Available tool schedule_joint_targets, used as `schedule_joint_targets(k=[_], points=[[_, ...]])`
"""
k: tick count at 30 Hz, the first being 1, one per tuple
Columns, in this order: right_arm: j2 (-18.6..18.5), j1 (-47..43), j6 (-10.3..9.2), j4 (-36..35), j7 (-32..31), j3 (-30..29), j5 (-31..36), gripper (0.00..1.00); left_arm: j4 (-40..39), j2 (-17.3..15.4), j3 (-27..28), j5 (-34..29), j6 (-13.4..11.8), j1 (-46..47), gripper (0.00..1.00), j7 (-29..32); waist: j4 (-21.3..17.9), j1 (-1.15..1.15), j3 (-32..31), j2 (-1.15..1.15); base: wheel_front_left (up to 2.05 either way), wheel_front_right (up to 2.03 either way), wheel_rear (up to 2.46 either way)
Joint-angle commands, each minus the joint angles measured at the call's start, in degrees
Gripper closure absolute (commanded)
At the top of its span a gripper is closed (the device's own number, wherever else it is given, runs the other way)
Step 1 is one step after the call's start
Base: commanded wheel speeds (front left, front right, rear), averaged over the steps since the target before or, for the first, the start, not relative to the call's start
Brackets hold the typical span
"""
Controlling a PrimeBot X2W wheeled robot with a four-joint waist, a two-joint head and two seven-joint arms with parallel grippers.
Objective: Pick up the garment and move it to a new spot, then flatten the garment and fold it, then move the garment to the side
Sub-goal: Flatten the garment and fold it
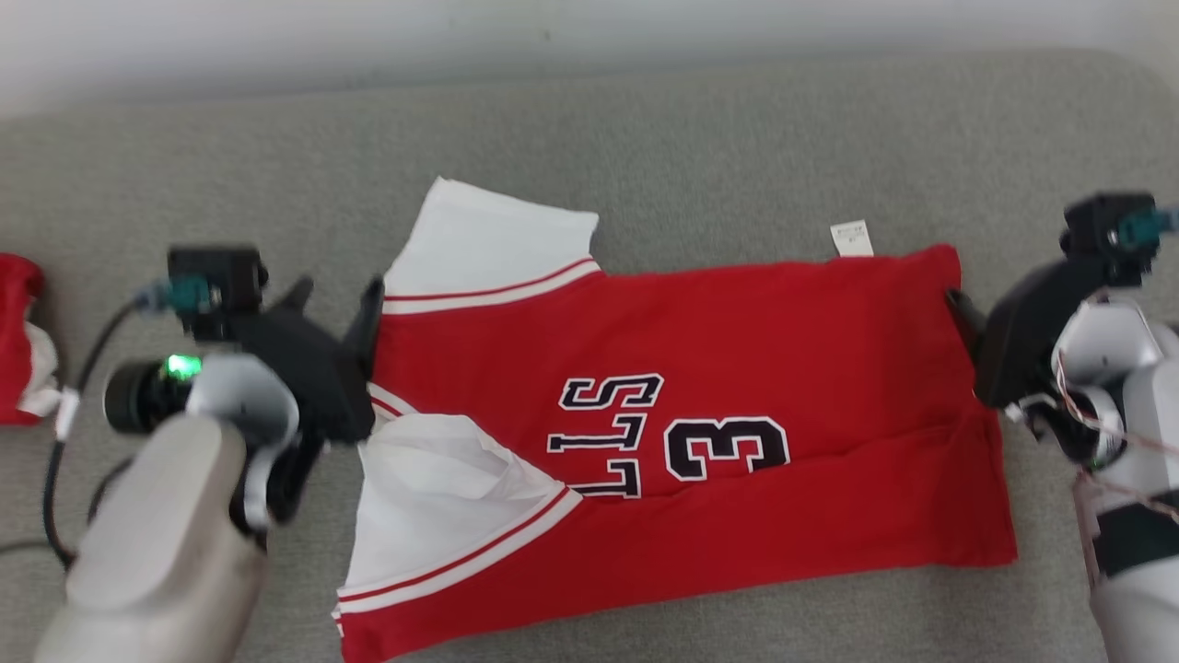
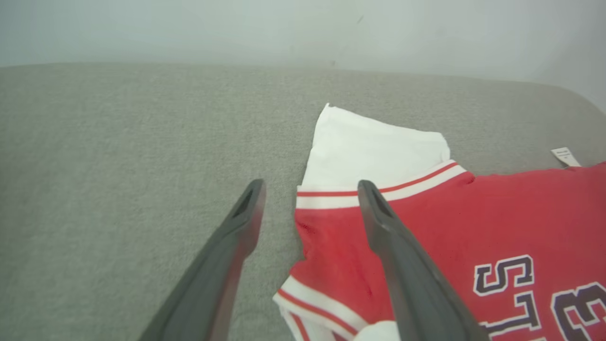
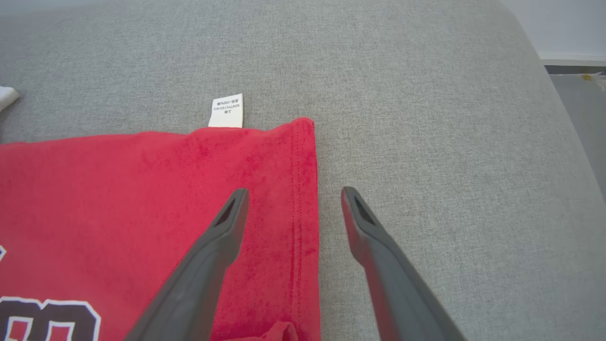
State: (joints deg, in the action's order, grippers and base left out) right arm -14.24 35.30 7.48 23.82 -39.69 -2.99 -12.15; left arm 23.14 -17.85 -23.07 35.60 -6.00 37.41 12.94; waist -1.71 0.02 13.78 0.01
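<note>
Left wrist view: my left pincer (image 2: 311,189) is spread wide and grips nothing. One finger is over the bare grey surface (image 2: 118,166). The other lies across the shoulder edge of the red jersey (image 2: 473,222), just below the white sleeve (image 2: 374,147) that points toward the top of the frame. Whether that finger touches the cloth, I cannot tell.

Right wrist view: my right pincer (image 3: 294,194) is just as wide and also empty. It straddles the hem, with one finger over red cloth and the other over the surface. A white label (image 3: 227,111) pokes out past the jersey's upper edge.

Head view: the jersey lies sideways across the middle of the frame, sleeves at the left and hem at the right, a pincer at each end. The strip along the bottom looks folded up over the lettering, so I judge the fold partly made. The sleeve toward the lower left is crumpled.

Risks as I see them:
- If I close where the fingers are now, I may pinch only the top layer, and a lift would peel the fold open.
- If I pull away carelessly, a fingertip could snag an edge and drag it askew.
- The crumpled sleeve will bunch under any further fold unless I smooth it first.
- If my two arms move unevenly when shifting the jersey aside, the stack will skew.
- Another red cloth (image 1: 18,341) sits at the left edge of the frame, and sliding that way could tangle the two.
</note>
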Motion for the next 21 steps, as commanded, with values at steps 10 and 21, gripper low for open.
schedule_joint_targets(k=[10,21], points=[[3.31,14.49,0.00,8.31,4.55,5.48,-4.77,0.00,11.95,-1.84,-3.26,-3.95,3.71,18.34,0.00,5.62,-7.86,-0.02,12.81,-0.01,0.00,0.00,0.00],[3.32,18.17,0.00,11.52,7.97,10.16,-8.63,0.00,17.76,-3.29,-4.95,-6.15,3.89,25.42,0.00,8.47,-10.15,-0.02,16.41,-0.01,0.00,0.00,0.00]])
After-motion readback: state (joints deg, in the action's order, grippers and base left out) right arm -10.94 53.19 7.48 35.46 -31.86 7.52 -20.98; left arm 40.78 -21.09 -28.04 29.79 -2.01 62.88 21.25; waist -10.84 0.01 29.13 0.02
